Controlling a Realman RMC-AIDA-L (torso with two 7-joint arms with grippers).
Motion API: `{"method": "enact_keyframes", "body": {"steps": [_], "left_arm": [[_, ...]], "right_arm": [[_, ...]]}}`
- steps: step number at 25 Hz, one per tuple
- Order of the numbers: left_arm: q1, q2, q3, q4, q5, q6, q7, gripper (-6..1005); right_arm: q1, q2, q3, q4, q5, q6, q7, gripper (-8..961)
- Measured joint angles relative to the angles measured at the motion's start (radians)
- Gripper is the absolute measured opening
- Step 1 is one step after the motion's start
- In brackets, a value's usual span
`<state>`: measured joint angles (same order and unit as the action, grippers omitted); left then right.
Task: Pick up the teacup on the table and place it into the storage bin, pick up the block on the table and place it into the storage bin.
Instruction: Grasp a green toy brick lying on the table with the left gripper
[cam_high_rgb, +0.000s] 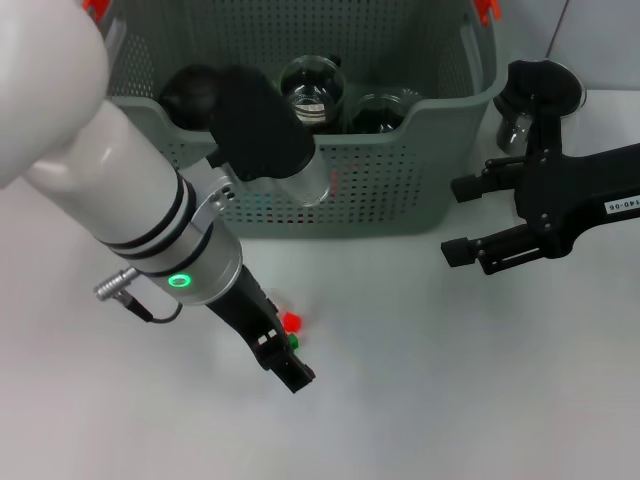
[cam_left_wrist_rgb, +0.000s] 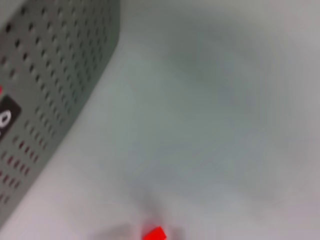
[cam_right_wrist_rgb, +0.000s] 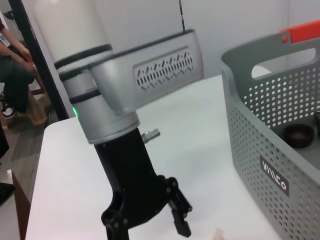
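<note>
Grey-green perforated bin (cam_high_rgb: 400, 190) at the table's far side, upright, holding a clear glass teacup (cam_high_rgb: 312, 88). Small red block (cam_high_rgb: 292, 322) on the table before it.

- Left arm (cam_high_rgb: 110, 190): bulky glossy white cylindrical link, ringed by two black bands near the wrist.
- Silver wrist collar (cam_high_rgb: 195, 270): carries a lit green ring indicator; a metal plug connector with a thin black cable projects from its side.
- Wrist camera housing (cam_right_wrist_rgb: 150, 75): grey box with a zigzag-patterned vent grille.
- Left gripper (cam_high_rgb: 283, 355): matte black, tapered body ending in slim black linkage fingers.
- Right arm (cam_high_rgb: 590, 190): black link bearing a small white label with dark characters.
- Right gripper (cam_high_rgb: 468, 218): black, with two long bar-shaped fingers and a rounded black mount.
</note>
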<state>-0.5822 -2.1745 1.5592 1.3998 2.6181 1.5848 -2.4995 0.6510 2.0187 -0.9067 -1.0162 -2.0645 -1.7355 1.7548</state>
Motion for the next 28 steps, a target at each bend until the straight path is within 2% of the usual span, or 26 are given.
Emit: {"method": "enact_keyframes", "body": {"steps": [12, 20, 28], "left_arm": [[-0.023, -0.001, 0.037, -0.085, 0.002, -0.048, -0.069, 933], [-0.046, 0.001, 0.075, -0.106, 0.037, -0.068, -0.126, 893], [-0.092, 0.001, 0.095, -0.189, 0.057, -0.117, -0.143, 852]], "right_arm": [[0.006, -0.002, 0.003, -0.001, 0.000, -0.001, 0.000, 923], [0.006, -0.003, 0.004, -0.003, 0.000, 0.000, 0.000, 922], [0.005, -0.003, 0.004, -0.002, 0.000, 0.001, -0.008, 922]]}}
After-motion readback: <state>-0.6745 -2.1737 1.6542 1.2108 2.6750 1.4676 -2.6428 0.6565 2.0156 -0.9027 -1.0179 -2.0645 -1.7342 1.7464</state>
